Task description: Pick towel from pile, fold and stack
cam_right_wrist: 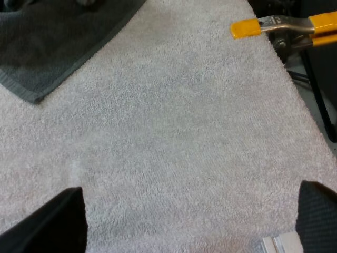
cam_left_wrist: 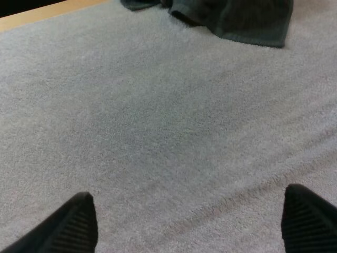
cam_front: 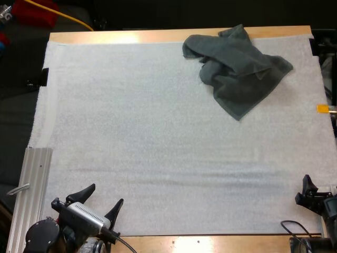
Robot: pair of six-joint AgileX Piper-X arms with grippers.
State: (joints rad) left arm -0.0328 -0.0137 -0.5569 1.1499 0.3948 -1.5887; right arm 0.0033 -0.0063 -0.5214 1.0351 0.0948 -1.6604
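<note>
Just to the left of your left gripper [cam_front: 106, 193] a ribbed grey aluminium rail [cam_front: 32, 192] lies along the near left edge of the white fuzzy mat [cam_front: 158, 147]. The rail runs away from you and is apart from the gripper.

Your left gripper is held well above the near edge of the mat. Its two black fingers [cam_left_wrist: 73, 224] are spread wide and released, with only bare mat between them and nothing in their grasp. The mat directly ahead of this gripper is flat and uncovered, and the wooden table [cam_front: 121, 36] shows as a pale strip past the mat's far edge.

Well ahead of your left gripper and off to its right lies the crumpled dark grey-green towel [cam_front: 237, 68]. It rests on the far right part of the mat, and its farthest fold reaches the wooden strip. The half toward your left gripper is bunched into folds. The half toward your right gripper lies flatter, with one hemmed corner pointing back toward the near side. Neither gripper touches it.

Your right gripper [cam_right_wrist: 192, 226] is at the near right corner of the mat, well above the cloth. It is released too, with its fingers standing far apart over bare mat. From this gripper the towel is ahead and to the left. Its flat hemmed corner is the closest part, and open mat lies between that corner and the fingers.
</note>
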